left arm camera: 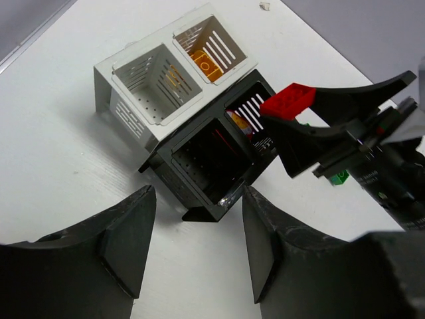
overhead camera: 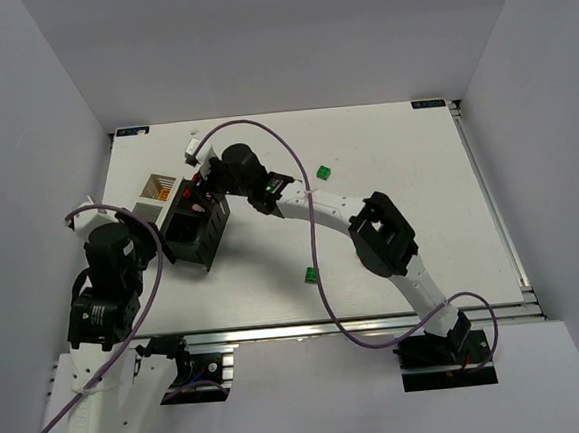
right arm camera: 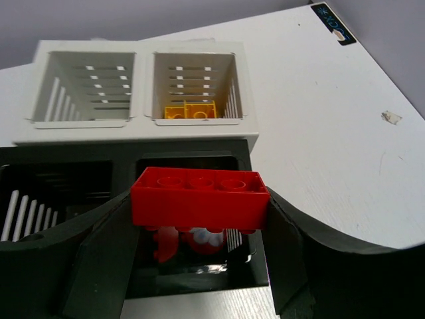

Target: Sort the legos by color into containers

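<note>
A white table [overhead camera: 406,167] fills the middle of the top view, its surface matt and evenly lit, with only soft shadows. Plain pale grey walls [overhead camera: 275,37] rise behind its far edge and along both its sides, closing it in on three sides. An aluminium rail [overhead camera: 268,330] runs along the near edge, and a thinner strip [overhead camera: 493,211] lines the right edge. A small dark sticker [overhead camera: 431,103] marks the far right corner and a matching tag [overhead camera: 130,132] the far left corner. A tiny white scrap [right arm camera: 392,117] lies on the surface near the far edge.
</note>
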`<action>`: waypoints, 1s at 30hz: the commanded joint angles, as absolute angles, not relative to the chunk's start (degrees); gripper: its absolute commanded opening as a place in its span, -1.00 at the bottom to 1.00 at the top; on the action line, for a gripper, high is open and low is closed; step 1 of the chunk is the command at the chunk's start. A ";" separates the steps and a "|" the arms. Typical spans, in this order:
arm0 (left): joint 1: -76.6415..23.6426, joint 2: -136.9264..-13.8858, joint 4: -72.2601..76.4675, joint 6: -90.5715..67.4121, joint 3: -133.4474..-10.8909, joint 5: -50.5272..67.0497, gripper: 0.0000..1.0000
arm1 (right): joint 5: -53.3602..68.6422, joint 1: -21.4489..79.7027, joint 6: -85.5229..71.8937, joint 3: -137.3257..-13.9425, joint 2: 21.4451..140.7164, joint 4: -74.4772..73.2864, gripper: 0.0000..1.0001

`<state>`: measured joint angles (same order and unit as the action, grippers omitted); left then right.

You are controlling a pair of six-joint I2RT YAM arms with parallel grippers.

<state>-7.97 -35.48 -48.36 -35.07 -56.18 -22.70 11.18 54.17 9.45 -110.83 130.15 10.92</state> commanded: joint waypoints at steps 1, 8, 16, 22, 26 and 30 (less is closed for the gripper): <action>-7.65 -34.63 -50.98 -36.04 -55.90 -23.99 0.29 | 8.70 54.32 9.32 -116.19 131.74 15.56 -0.92; -7.56 -34.80 -50.36 -35.68 -55.63 -24.17 0.29 | 9.05 54.67 9.84 -115.76 132.89 16.52 -0.68; -7.65 -35.59 -49.13 -35.42 -55.46 -23.99 0.30 | 9.23 54.76 10.11 -112.24 131.92 17.23 -0.41; -7.65 -35.60 -48.43 -35.51 -54.76 -23.91 0.30 | 9.49 54.76 11.07 -111.62 131.84 17.23 -0.20; -7.65 -35.51 -48.25 -35.86 -54.58 -24.08 0.30 | 9.84 54.76 11.78 -111.18 131.66 17.31 -0.02; -7.56 -35.16 -48.25 -36.03 -54.58 -23.99 0.30 | 10.11 54.76 12.04 -111.18 131.49 17.23 0.14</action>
